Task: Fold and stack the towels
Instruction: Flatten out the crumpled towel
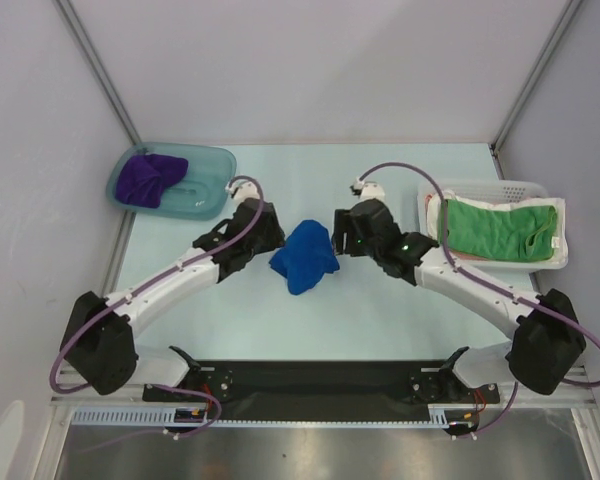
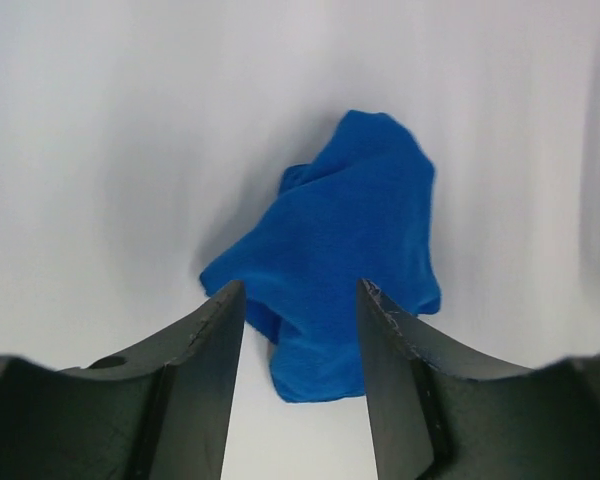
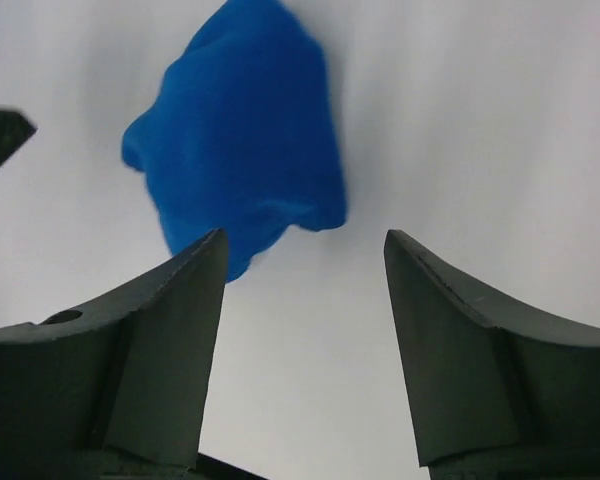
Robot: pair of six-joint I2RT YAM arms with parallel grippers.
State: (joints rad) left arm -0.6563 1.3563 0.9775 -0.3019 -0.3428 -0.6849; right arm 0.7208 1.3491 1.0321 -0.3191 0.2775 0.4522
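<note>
top view: the blue towel [image 1: 304, 257] lies crumpled in a heap on the worktop [image 1: 310, 330], midway between my two arms and not yet folded. the left claw [image 1: 272, 238] sits just beside its left edge and the right claw [image 1: 338, 230] just beside its upper right. both arms reach inward, forearms angled toward each other. a purple towel [image 1: 148, 178] lies bunched in the teal tub [image 1: 212, 160] at far left, and a green towel [image 1: 500, 228] lies in the white basket [image 1: 540, 188] at right. my worry here is that the two claws are near each other, so if i drive both into the heap at once they could knock together.

left wrist view: the left claw [image 2: 300, 290] has its fingers apart and holds nothing. the blue towel [image 2: 355, 250] is just ahead, its near end showing between the fingers. the heap hides its own edges, so i judge a pinch here could catch several layers rather than one corner. the cloth would then lift as a lump instead of spreading flat.

right wrist view: the right claw [image 3: 305, 240] is also spread wide and empty, pitched down at the worktop. the blue towel [image 3: 245, 140] lies ahead and off toward the left finger, not centred. closing straight down from here could nip bare worktop, or only a thin fold that slips out.
</note>
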